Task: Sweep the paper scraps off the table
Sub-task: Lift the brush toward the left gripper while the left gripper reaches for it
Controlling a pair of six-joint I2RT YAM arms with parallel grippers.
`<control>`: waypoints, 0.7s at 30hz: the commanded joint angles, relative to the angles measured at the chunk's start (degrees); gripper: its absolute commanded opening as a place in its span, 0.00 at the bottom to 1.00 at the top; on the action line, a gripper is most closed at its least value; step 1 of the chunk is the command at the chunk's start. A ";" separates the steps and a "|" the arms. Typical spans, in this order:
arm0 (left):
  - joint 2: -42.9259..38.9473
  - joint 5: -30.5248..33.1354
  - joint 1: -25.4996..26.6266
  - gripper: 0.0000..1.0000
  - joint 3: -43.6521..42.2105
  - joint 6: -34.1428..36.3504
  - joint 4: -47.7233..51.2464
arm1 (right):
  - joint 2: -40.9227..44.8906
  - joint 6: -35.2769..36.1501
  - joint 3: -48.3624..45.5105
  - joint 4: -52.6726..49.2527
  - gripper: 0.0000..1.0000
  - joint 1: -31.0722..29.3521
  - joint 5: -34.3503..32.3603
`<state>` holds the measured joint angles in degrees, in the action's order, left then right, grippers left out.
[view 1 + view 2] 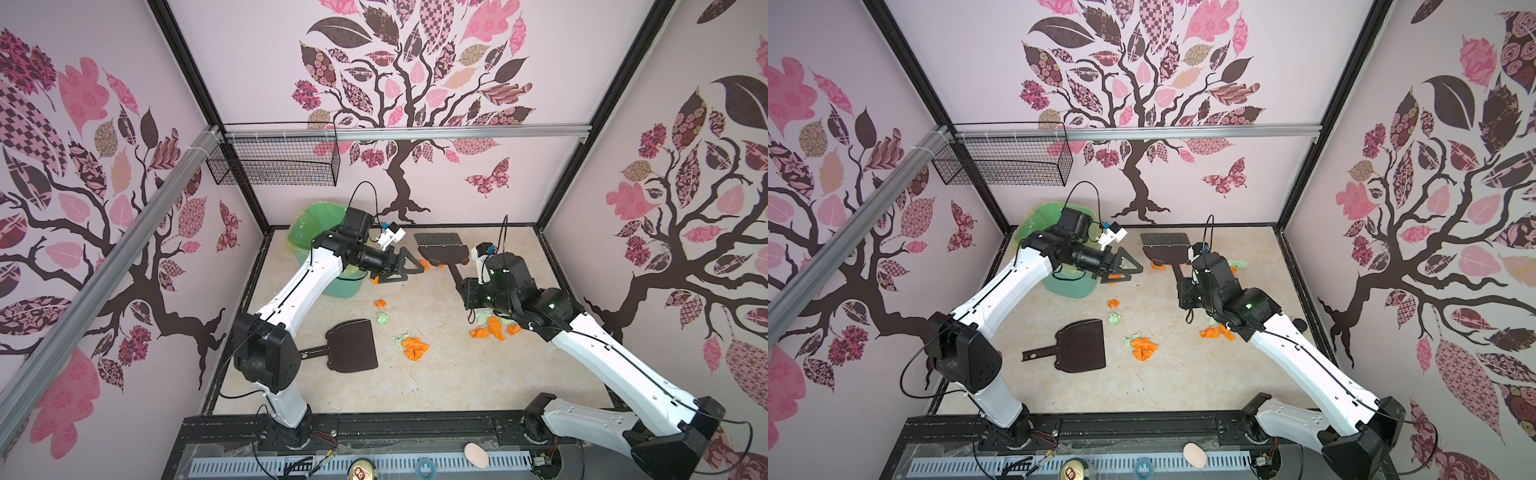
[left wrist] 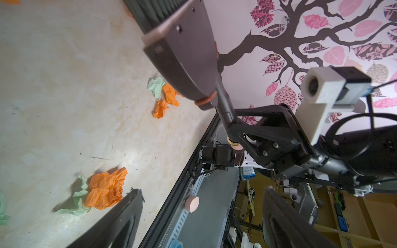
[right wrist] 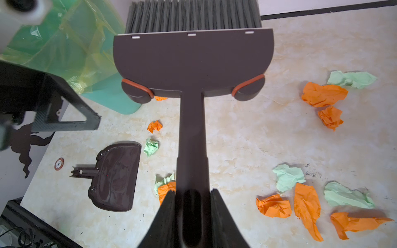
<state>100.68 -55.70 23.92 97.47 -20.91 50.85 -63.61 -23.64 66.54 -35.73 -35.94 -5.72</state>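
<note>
Right wrist view is showing the right gripper clamping on the brush handle, bristles toward the table's far edge. The left gripper is hanging wide and empty between the bin and the brush head. The paper scraps are lying scattered mid-table and toward the right edge, some probably hidden under the right arm; the dustpan is resting near the left edge.
</note>
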 commanded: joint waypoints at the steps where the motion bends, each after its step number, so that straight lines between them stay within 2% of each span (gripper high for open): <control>1: 1.14 2.26 0.33 0.89 5.02 -2.14 -2.99 | 2.18 -0.28 2.56 2.87 0.16 -0.60 0.35; 8: 5.72 4.91 0.90 0.87 10.21 -5.19 -4.76 | 1.74 -0.39 2.47 4.61 0.16 -1.31 0.62; 13: 6.05 9.03 2.16 0.86 10.51 -6.62 -6.69 | 1.65 -0.97 1.41 6.20 0.16 -1.47 0.99; 16: 6.73 11.25 2.81 0.82 10.51 -8.13 -7.70 | 1.63 -1.32 1.09 7.13 0.16 -1.64 1.15; 21: 7.64 11.11 3.79 0.74 11.02 -11.21 -10.63 | 1.54 -1.13 1.08 7.25 0.16 -1.73 0.80</control>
<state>107.04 -46.06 27.07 105.80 -29.87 43.11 -63.46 -24.49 66.54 -31.09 -37.34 -4.71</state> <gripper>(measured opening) 0.750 0.272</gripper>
